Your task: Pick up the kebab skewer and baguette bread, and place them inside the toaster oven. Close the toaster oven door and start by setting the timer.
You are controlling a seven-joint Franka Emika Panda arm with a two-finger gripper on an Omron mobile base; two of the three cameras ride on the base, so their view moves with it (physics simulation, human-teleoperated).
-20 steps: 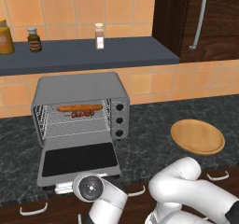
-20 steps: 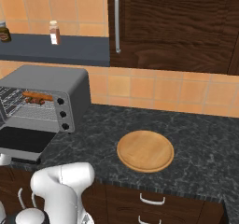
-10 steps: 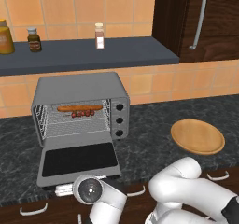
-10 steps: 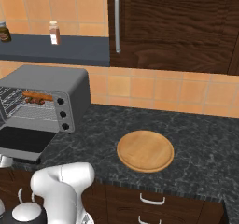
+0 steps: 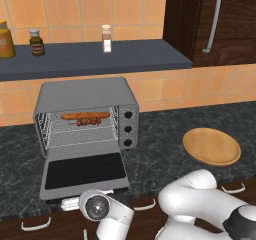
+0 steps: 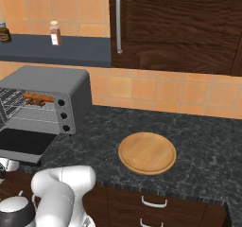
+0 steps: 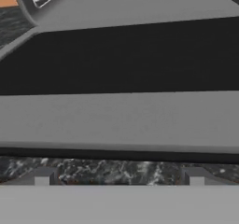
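On the dark speckled counter (image 5: pixel 165 149), the long orange-brown baguette bread (image 5: pixel 85 116) and the dark-red kebab skewer (image 5: pixel 88 121) lie inside the grey toaster oven (image 5: pixel 85 96). The jaws stand spread under the black-glass door (image 5: pixel 84 171), which I think must be lifted shut next.

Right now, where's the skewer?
The skewer lies on the wire rack inside the open toaster oven, just in front of the baguette, left of the knobs; the right base view shows it at far left.

Dark stone counter (image 5: pixel 165 129) — toaster oven (image 5: pixel 85 115) left, wooden plate (image 5: pixel 211 146) right, well apart.
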